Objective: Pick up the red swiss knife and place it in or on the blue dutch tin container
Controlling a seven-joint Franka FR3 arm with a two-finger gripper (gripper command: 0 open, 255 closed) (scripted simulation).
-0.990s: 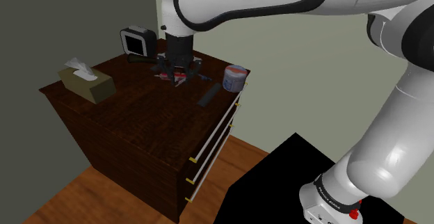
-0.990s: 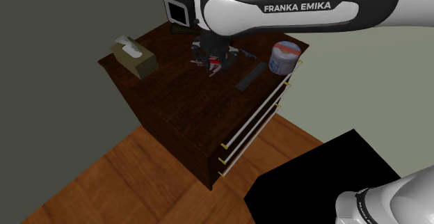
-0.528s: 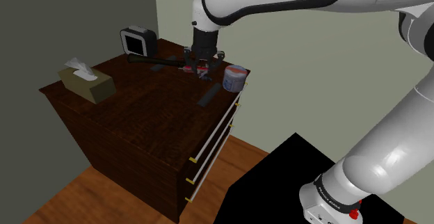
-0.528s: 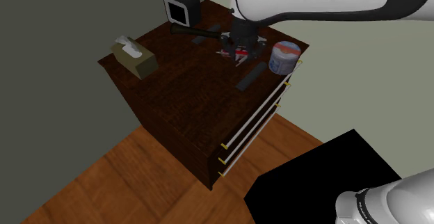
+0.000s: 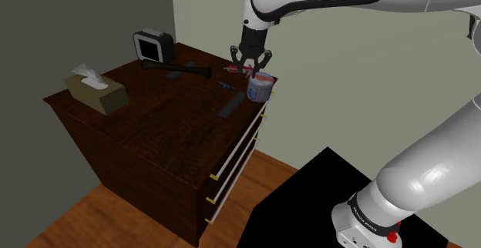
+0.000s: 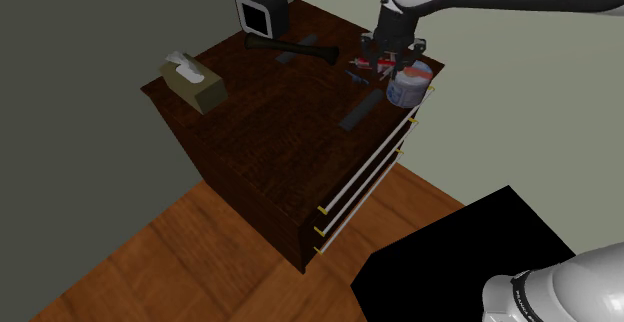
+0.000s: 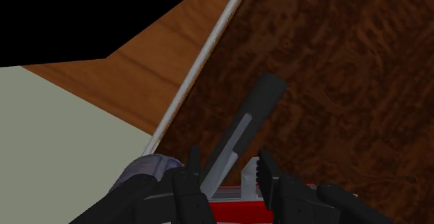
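Gripper (image 5: 250, 68) is clamped tight on the red swiss knife (image 7: 234, 206): in the wrist view the red body sits squeezed between the two black fingers (image 7: 186, 188), with a pale bit of it sticking up beside one finger. So the knife is off the surface, held in the air right over the small round tin with pale blue sides and a reddish-white top (image 5: 260, 88). From the shoulder view it hangs just above the tin's rim, on that view's left side of it. The tin stands at the far corner of the dark brown wooden dresser (image 5: 158, 127), close to the front edge above the silver drawer handles (image 5: 233, 159). A flat dark grey bar (image 5: 230, 107) lies on the top near the tin. Further back there's a dark hammer-looking tool (image 5: 179, 68) and a black square gadget with a white face (image 5: 149, 46). An olive tissue box (image 5: 97, 92) sits well apart at the opposite end. Below is a wooden plank floor (image 6: 190, 270), and the black box stand (image 5: 308, 200) is at the shoulder view's lower right.
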